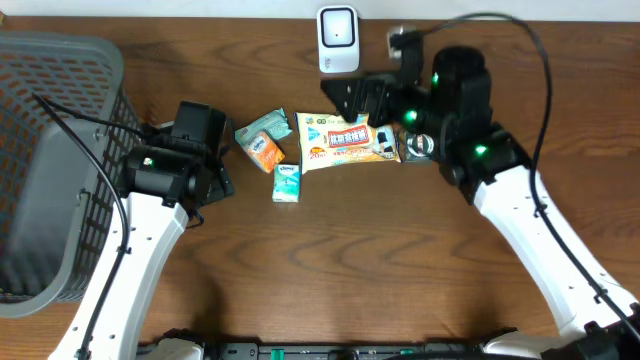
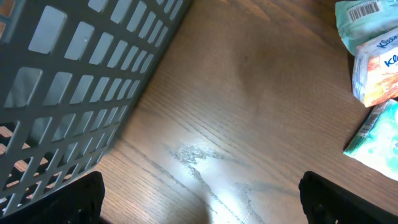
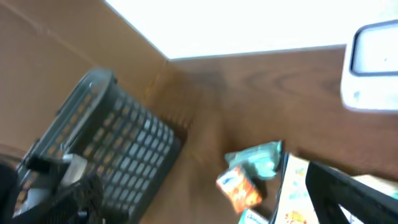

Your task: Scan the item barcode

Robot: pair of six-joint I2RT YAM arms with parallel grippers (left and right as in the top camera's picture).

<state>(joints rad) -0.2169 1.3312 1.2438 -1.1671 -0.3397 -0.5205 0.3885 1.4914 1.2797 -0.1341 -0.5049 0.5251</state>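
Brown wood-grain desk carries everything. The left gripper hangs over bare wood with its jaws spread wide and nothing between them; in the left wrist view its two dark fingertips sit at the bottom corners of the frame. A grey mesh basket stands just to one side of it. On its other side lie three small packs. The teal tissue pack shows a barcode in the left wrist view. The orange Kleenex pack is just beside it. The green-and-white tissue pack lies nearest this gripper. None of them touches the gripper.

The right gripper is spread too, holding nothing. It hovers at the far edge of the large white wipes pack, which lies flat on the desk directly under and in front of it. Neither finger touches the pack. The white barcode scanner stands upright just beyond this gripper, at the back edge of the desk. The right wrist view is blurred, but its dark fingers frame the packs, with the scanner off to the side.
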